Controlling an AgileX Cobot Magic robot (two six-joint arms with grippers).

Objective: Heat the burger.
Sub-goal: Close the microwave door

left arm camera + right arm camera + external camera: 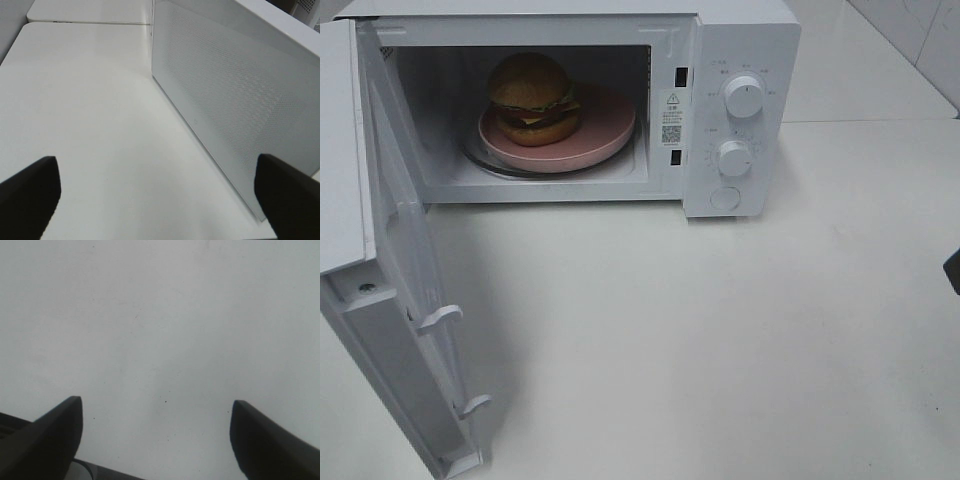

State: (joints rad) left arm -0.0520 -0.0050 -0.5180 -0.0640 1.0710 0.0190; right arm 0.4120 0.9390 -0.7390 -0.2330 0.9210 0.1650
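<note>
Open microwave door (408, 290) up front — burger (533, 98) on pink plate (610, 135) inside.

Burger (532, 95) on plate (610, 137) inside microwave (755, 40) on table (720, 330), door (405, 310) out to the left.

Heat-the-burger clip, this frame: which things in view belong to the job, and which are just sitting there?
Part of the job:
- burger, on the pink plate inside
- microwave
- its door, swung open
- upper knob and lower knob

Just there:
- white table
- warning sticker on the microwave front
</note>
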